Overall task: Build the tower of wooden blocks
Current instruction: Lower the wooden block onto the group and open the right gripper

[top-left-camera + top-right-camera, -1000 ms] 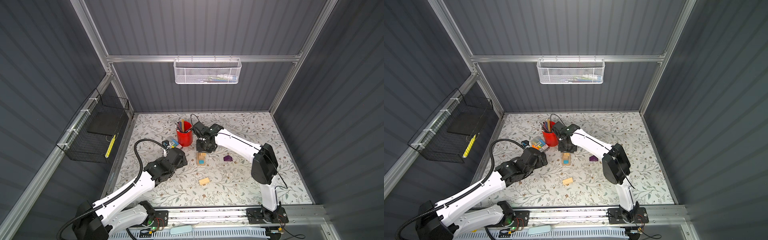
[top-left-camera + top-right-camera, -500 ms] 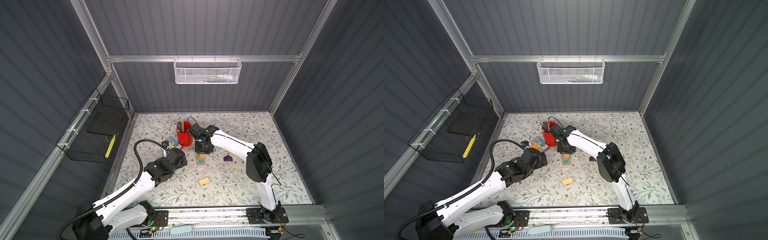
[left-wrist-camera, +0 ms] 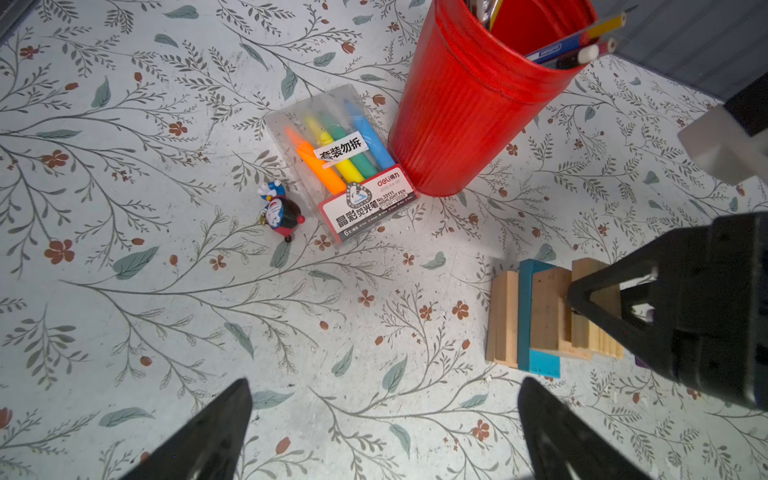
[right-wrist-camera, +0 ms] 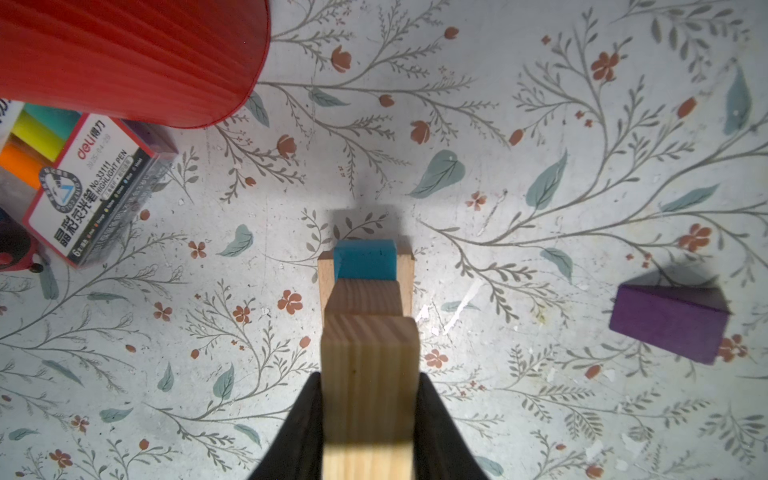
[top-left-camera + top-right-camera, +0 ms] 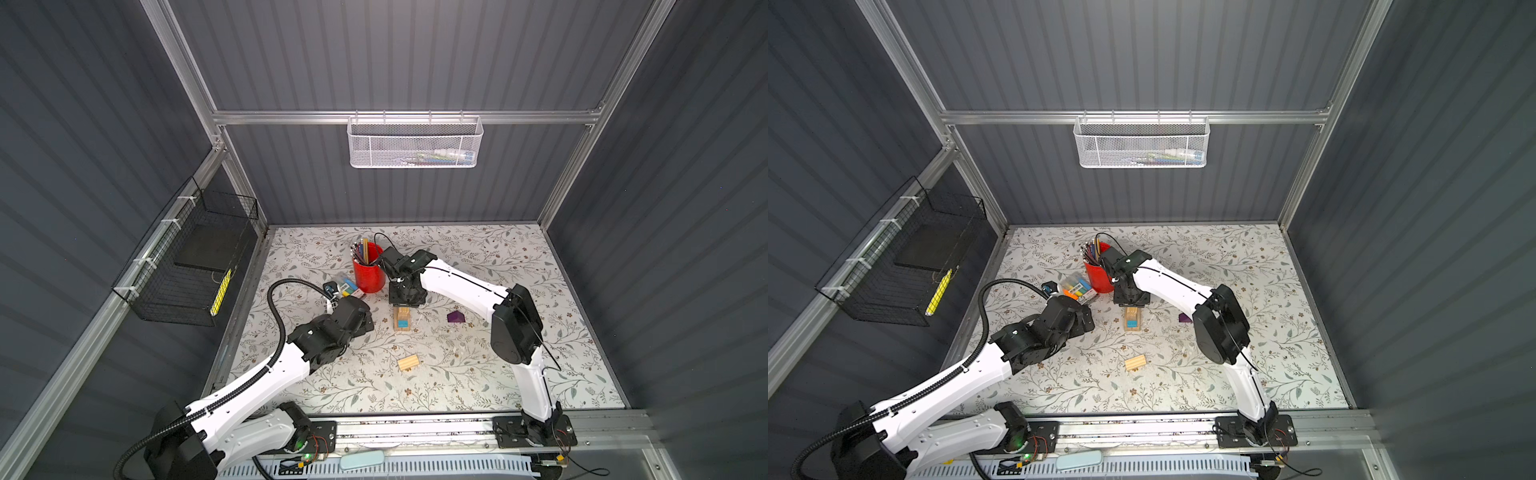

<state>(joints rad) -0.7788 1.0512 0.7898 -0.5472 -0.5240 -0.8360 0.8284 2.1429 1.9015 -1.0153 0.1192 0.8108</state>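
**Operator:** Where is the tower [image 5: 402, 322]?

**Notes:** Just beside the red cup [image 5: 368, 274]. Your right gripper [image 4: 368, 378] is clamped on 1 tan brick [image 4: 370, 345] over it, possibly touching. The purple block [image 4: 669, 324] lies well apart. Your left gripper [image 3: 385, 382] has its jaws spread, empty.

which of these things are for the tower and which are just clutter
For the job: part-built stack, blue block in it, tan brick in the right hand, loose tan block, purple block.
Just lying about: red cup, highlighter pack, toy figure.
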